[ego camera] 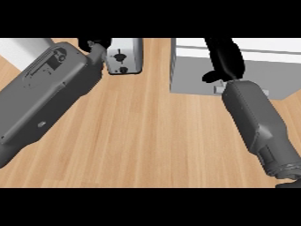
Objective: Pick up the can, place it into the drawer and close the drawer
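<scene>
**Two forearms over a wooden counter, right hand at the drawer unit**

Much is hidden here. The can named in the task shows nowhere, so its place and look cannot be told. The left hand [95, 44] is almost wholly covered by its own broad grey forearm [39, 95]; only a few dark fingertips peek out at the top edge, just left of the toaster, and whether they are spread or curled cannot be told. The right hand [223, 59] is a black shape lying across the front of the drawer unit [280, 70]; its fingers merge into one dark mass, so their state cannot be told either, nor whether they hold anything.

The counter [146, 132] is pale wood with plank lines running across it. The drawer unit is a light grey box, cut off by the top and right edges. A small silver toaster [125, 57] stands to its left, well apart from it. Further left of the toaster, a white block [13, 50] is partly covered by the left forearm.
</scene>
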Tool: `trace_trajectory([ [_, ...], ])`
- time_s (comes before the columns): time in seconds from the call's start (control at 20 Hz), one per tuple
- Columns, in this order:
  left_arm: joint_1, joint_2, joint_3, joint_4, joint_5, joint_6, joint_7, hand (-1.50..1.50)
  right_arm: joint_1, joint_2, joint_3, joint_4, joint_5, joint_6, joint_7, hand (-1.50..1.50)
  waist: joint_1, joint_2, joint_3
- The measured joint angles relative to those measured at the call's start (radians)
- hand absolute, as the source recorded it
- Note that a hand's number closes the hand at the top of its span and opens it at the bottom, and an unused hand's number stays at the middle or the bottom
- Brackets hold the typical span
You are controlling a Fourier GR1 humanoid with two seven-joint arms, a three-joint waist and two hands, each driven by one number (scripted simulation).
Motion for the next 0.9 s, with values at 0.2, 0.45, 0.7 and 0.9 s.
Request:
trace_trajectory([
  [0.2,0.022,0.023,0.002,-0.047,-0.011,-0.005,0.015,-1.50,-0.064,-0.017,-0.032,0.089,-0.001,-0.047,0.008,-1.50,0.013,0.009,0.006],
  [0.45,0.031,0.046,0.013,-0.082,-0.022,-0.009,0.037,-1.50,-0.130,-0.036,-0.050,0.176,0.007,-0.069,0.020,-1.50,0.019,0.018,0.009],
  [0.7,0.053,0.054,0.006,-0.120,-0.037,-0.003,0.047,-1.50,-0.181,-0.071,-0.062,0.243,0.014,-0.052,0.023,-1.50,0.030,0.030,0.014],
  [0.9,0.047,0.067,0.007,-0.143,-0.040,-0.005,0.074,-1.50,-0.210,-0.081,-0.066,0.282,0.020,-0.033,0.027,-1.50,0.034,0.034,0.019],
])
